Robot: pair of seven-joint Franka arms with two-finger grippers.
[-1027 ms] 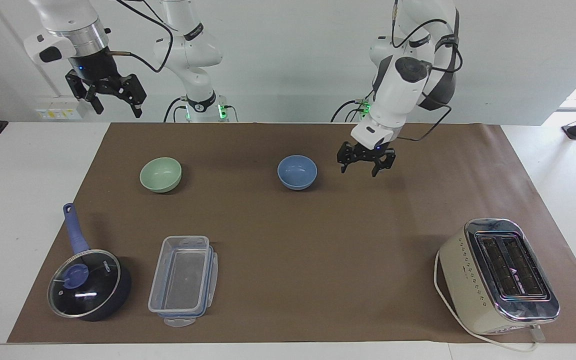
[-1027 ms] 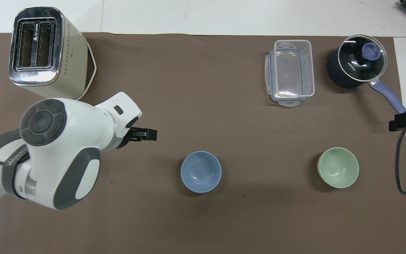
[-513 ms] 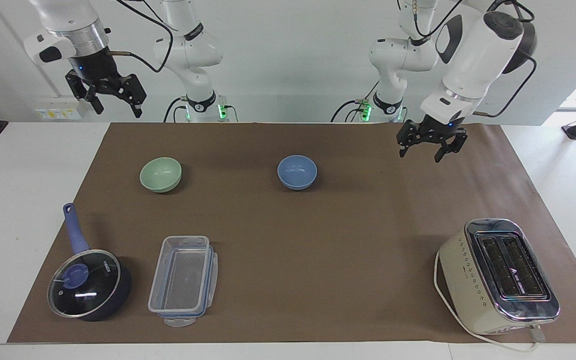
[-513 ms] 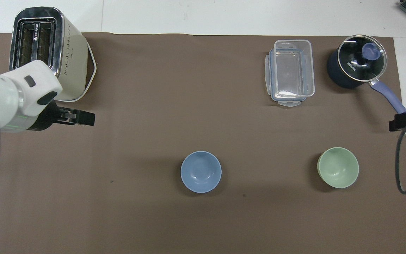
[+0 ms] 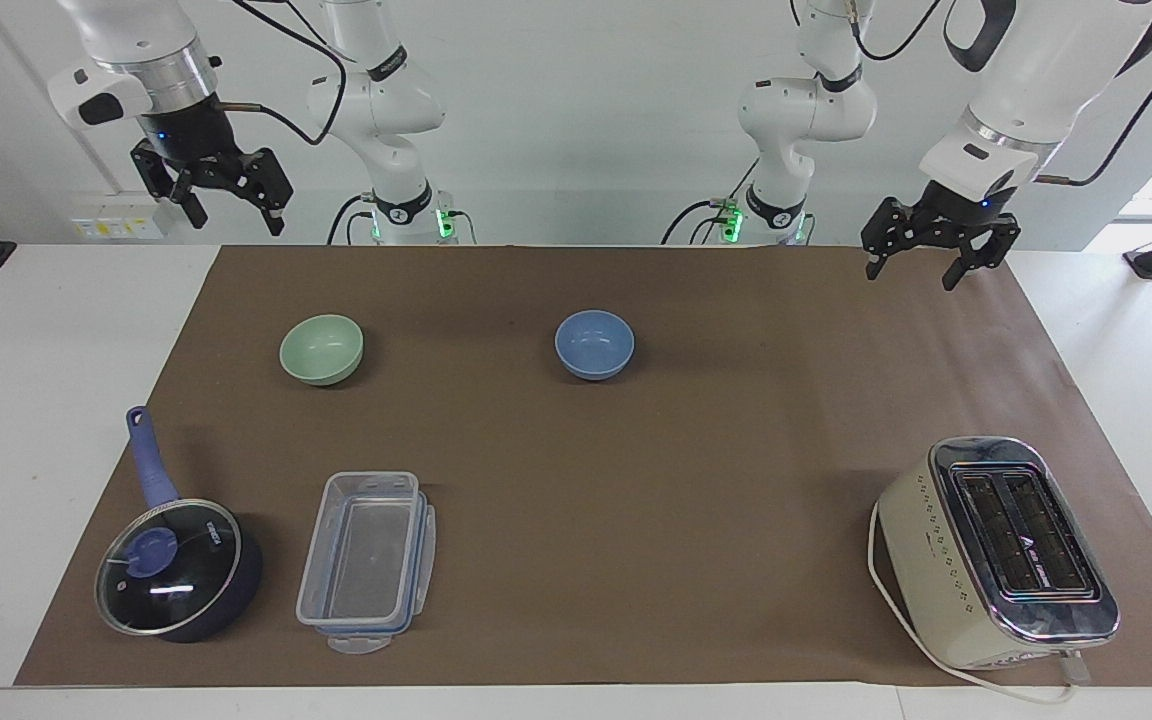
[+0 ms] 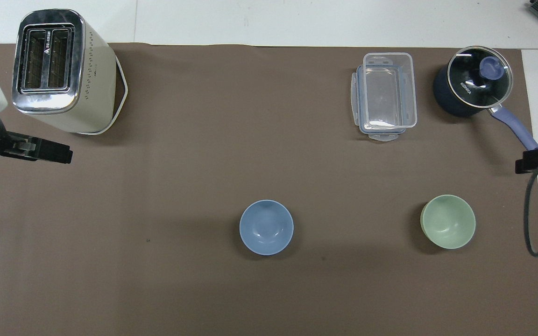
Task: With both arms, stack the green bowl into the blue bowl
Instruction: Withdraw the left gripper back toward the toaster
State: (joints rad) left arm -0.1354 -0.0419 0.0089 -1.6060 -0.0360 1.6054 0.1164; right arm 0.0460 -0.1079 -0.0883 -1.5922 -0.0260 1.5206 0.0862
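The green bowl [image 5: 322, 349] and blue bowl [image 5: 594, 344] sit apart on the brown mat [image 5: 636, 470], unstacked. The left gripper [image 5: 936, 262] and right gripper [image 5: 228, 208] hang raised at their own ends of the table, fingers spread, holding nothing

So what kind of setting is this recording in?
Most likely a robotics lab staged as a kitchen: two arms mounted at a white table with a brown mat, kitchenware like a toaster and saucepan laid out.

Left gripper [image 5: 926, 265] raised at two o'clock, fingers spread, empty; right gripper [image 5: 226, 205] raised at ten o'clock, likewise spread.
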